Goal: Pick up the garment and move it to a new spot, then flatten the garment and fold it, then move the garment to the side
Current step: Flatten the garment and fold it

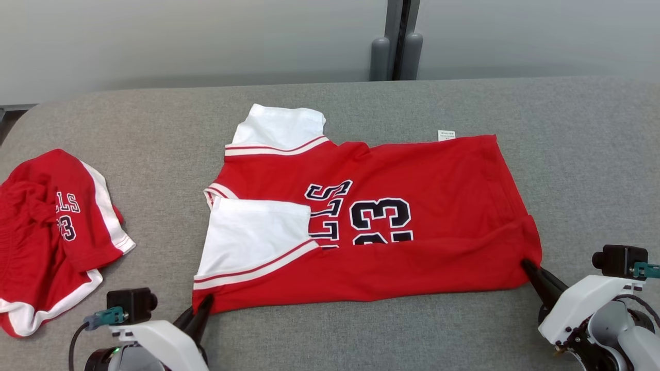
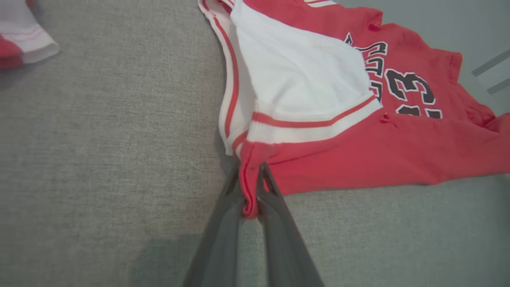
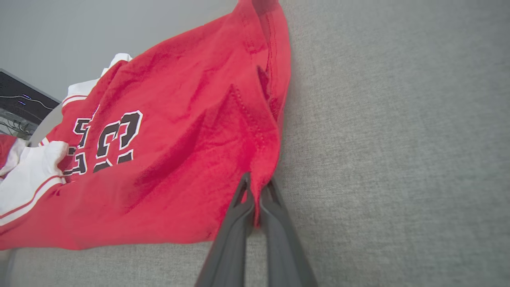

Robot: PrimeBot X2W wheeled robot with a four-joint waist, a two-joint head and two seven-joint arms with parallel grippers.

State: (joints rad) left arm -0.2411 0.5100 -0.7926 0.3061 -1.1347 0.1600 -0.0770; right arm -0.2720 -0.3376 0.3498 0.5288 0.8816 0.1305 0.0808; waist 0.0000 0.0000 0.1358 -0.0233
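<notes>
On nubby grey fabric [image 1: 567,154] lies a soft, oblong red-and-white jersey [image 1: 443,247].

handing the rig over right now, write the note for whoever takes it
Left gripper: jaws shut on the near left corner of the jersey.
Right gripper: jaws shut on its near right corner.
Jersey: spread sideways mid-table. Its near edge looks folded over the lower print, and a white sleeve is folded onto the front.
Red shorts: bunched at the table's left, apart from both grippers.
Done, it seems: moved, flattened, first fold.
Left: finish folding, then move the jersey to the side.
</notes>
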